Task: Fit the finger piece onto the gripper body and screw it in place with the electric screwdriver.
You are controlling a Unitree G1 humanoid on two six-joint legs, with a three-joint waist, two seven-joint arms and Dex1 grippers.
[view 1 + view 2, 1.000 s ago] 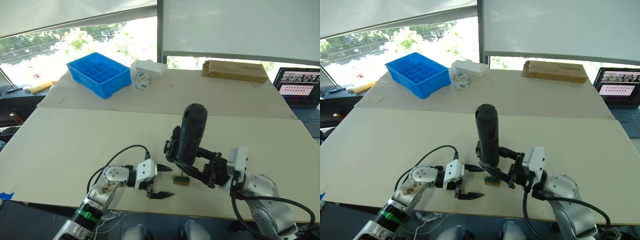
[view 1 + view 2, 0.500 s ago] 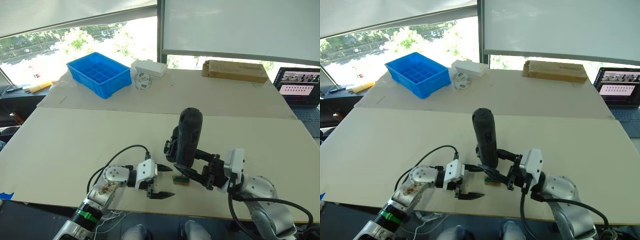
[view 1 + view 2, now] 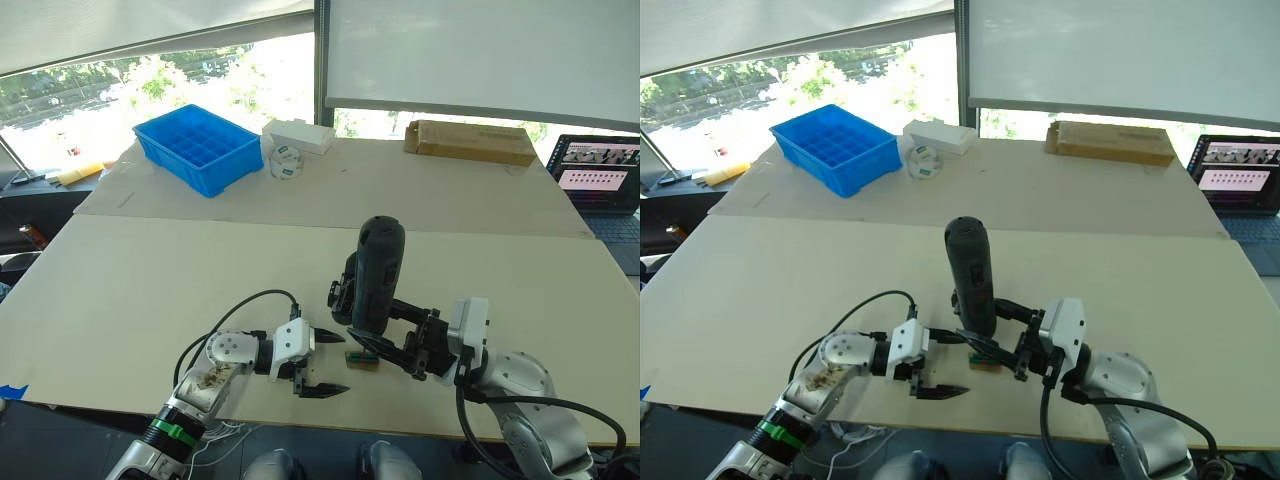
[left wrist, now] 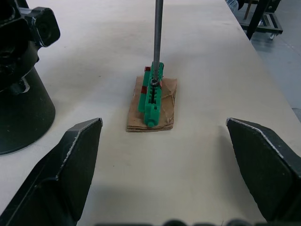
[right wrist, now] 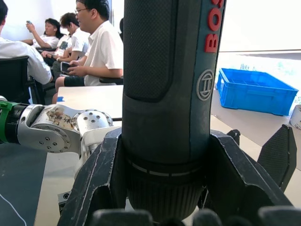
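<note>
Black right fingers [image 5: 117,179] grip the electric screwdriver [image 3: 378,275] upright — left fingers [image 4: 56,179] spread wide, empty.

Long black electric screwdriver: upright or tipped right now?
Upright. The long black electric screwdriver stands near-vertical in the right gripper, its metal bit pointing down onto the small green-topped brown block.

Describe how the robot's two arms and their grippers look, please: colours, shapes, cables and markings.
Both arms have rounded silver-grey segments ending in white gripper bodies with two black, wedge-shaped fingers. The left gripper has a looping black cable behind it, brownish marks on its wrist joint, and a green band on the forearm. The right gripper has a black linkage frame and a black cable along its arm.
</note>
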